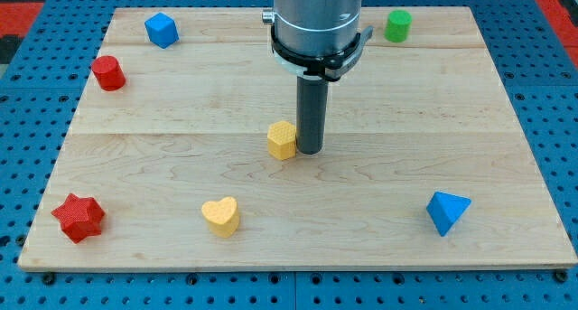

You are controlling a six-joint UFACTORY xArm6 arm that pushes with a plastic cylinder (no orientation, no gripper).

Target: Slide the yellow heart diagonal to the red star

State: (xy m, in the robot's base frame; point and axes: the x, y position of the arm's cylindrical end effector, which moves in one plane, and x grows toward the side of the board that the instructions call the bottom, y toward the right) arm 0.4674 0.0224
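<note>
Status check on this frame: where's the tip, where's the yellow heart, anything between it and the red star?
My tip mid-board, beside yellow hexagon block, not at the heart. Yellow heart untouched near the view's bottom. Red star at bottom left; nothing between them.

Silver-grey cylindrical housing [317, 16], smooth and metallic, ringed below by a black clamp collar with white trim and small bolt lugs at left and right. Beneath, a straight dark grey rod [310, 111], ending in my tip [309, 151].
</note>
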